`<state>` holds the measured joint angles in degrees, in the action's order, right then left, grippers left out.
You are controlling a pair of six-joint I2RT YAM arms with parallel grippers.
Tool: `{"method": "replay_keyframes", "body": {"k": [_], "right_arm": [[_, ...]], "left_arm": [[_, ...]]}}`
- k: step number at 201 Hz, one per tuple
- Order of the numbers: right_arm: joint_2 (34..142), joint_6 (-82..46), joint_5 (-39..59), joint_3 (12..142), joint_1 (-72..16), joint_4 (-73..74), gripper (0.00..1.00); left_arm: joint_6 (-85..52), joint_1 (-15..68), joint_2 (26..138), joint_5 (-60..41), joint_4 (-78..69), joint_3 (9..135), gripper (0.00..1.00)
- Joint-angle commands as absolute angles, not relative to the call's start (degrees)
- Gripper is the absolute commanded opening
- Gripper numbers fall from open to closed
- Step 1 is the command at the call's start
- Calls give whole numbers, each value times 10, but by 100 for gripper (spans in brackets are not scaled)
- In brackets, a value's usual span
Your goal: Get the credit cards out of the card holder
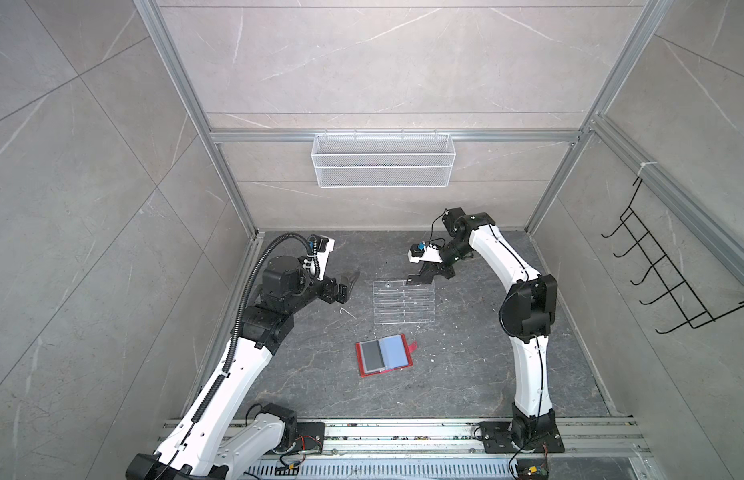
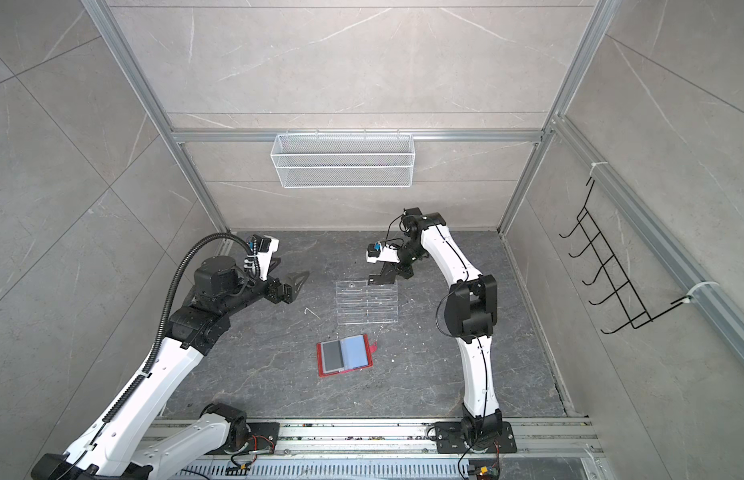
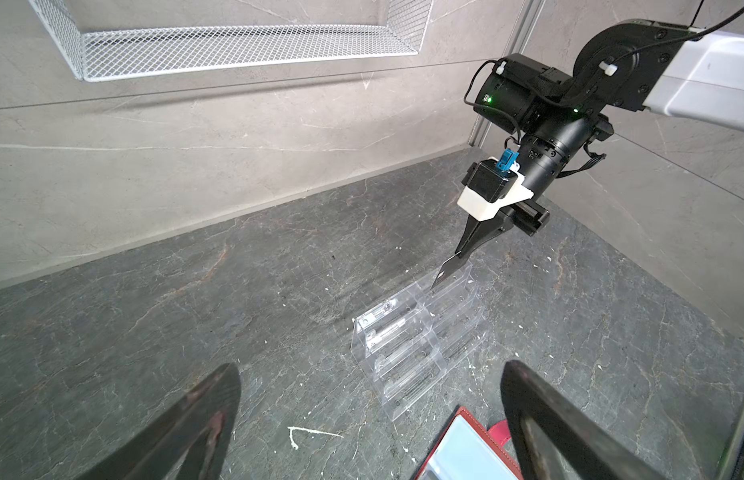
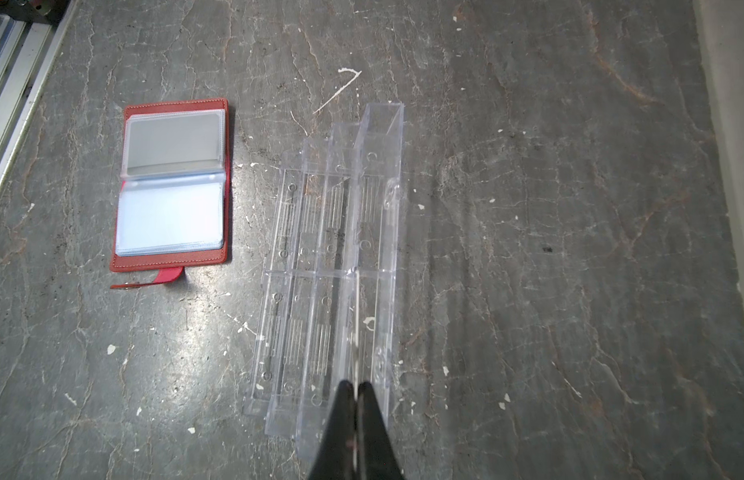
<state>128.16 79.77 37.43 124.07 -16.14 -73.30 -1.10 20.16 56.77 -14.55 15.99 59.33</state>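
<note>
1. The right gripper [image 3: 459, 254] is clamped on a dark credit card [image 3: 446, 271], poised over the acrylic rack's [image 1: 403, 302] top tier.
2. The left gripper [image 1: 348, 286] gapes wide, empty.
3. The open card holder [image 4: 174, 257] lies flat in front of the rack. A grey card [image 1: 371, 357] is sleeved on its left page, long axis front-to-back. The left gripper looks slightly nearer.

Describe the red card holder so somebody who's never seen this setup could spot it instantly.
Find the dark stone tabletop, with a clear tiered rack near its middle. Between that rack and the metal rail at the front lies the card holder, open flat like a booklet. It is the only red thing on the stone, with a dark card showing under one sleeve.
</note>
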Motion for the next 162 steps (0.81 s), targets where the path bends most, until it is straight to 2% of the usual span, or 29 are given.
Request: {"method": "replay_keyframes", "body": {"k": [1, 162], "right_arm": [[1298, 810, 375, 1252, -163, -746, 0], [1336, 786, 350, 1273, -172, -746, 0]], "left_arm": [[-7, 202, 563, -149, 141, 595, 100], [6, 203, 564, -153, 151, 593, 100]]}}
